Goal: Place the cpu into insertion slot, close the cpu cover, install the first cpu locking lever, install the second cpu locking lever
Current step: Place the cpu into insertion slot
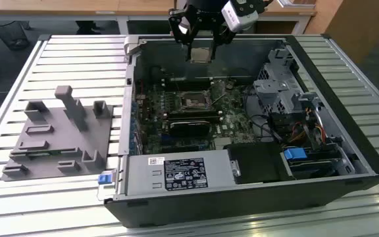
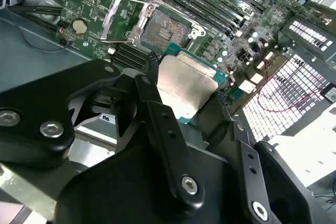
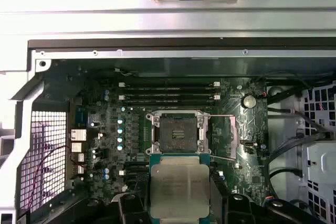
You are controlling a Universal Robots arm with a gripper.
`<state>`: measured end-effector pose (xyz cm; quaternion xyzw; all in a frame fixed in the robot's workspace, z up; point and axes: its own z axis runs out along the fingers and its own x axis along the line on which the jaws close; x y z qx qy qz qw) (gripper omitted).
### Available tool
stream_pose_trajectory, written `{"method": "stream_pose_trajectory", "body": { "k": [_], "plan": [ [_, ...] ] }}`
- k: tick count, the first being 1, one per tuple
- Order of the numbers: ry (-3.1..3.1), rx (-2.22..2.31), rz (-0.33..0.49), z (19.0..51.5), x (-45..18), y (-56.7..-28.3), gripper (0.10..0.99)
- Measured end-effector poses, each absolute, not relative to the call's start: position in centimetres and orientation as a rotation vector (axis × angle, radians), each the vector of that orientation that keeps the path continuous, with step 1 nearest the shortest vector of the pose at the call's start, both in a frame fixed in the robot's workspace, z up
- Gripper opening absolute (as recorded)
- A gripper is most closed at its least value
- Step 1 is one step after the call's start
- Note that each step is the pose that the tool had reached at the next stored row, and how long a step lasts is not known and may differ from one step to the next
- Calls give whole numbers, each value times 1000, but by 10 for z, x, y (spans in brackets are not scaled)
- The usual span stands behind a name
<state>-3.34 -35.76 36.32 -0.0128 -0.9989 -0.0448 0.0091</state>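
My gripper (image 1: 201, 43) hangs above the far side of the open computer case, shut on the cpu (image 1: 201, 54), a flat silvery square with teal edges. In both wrist views the cpu (image 2: 184, 85) (image 3: 181, 187) sits between the black fingers (image 2: 157, 124), held in the air short of the board. The insertion slot (image 1: 193, 102) (image 2: 163, 29) (image 3: 178, 132) lies bare, with its dark centre showing. The cpu cover (image 2: 122, 20) (image 3: 224, 136), a thin silver frame, is swung open to one side of the slot.
The case (image 1: 347, 148) stands on a slatted metal table (image 1: 77, 59). A black heatsink block (image 1: 189, 127) lies just in front of the slot. A drive cage (image 1: 285, 94) and cables fill the exterior view's right, and a grey fixture (image 1: 57, 138) stands at its left.
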Motion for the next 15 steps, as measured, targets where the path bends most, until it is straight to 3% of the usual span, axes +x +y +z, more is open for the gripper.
{"method": "stream_pose_trajectory", "body": {
  "k": [15],
  "plan": [
    [-3120, -77, -140, 363, -33, -358, 541]
  ]
}}
